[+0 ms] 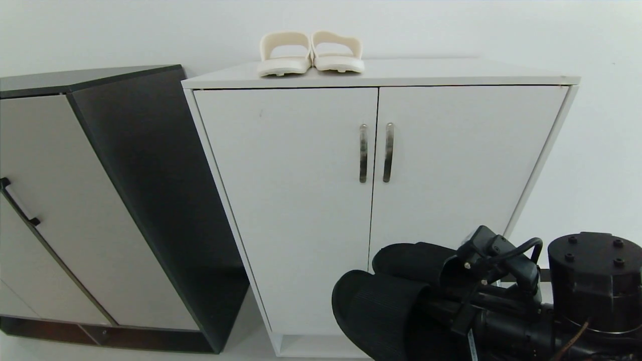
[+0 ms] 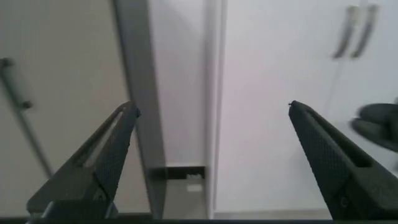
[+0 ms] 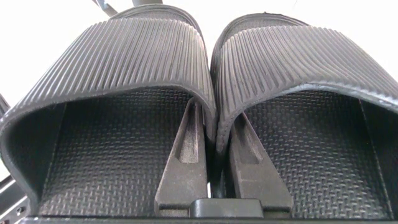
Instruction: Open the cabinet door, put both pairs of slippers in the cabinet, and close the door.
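- The white cabinet (image 1: 426, 74) has two doors, the left door (image 1: 286, 200) and the right door (image 1: 451, 175). Both are shut tight.
- The two shiny handles (image 1: 363, 153) sit side by side in the middle. Nothing is touching them.
- So the first job, opening a door, is not done yet.
- The cream slippers (image 1: 311, 52) sit on top of the cabinet, close together near the back wall. They need to go inside.
- The black slippers (image 1: 396, 296) are off the floor, low down in front of the right door.
- The right gripper (image 3: 216, 121) holds them. One of its fingers (image 3: 183, 168) is tucked inside each slipper. The fingers are almost closed and pinch the two inner sides together.
- The right arm (image 1: 501, 281) is low and points across at the cabinet, with the slipper toes toward the doors.
- The left gripper (image 2: 212, 107) is wide open and holds nothing.
- It is low too, and looks at the left door and the gap beside the dark cabinet (image 1: 150, 175).
- I think the free left gripper is the one to pull a handle, since the right one is full.
- Left to do: open a door, put both pairs in, and shut the door.
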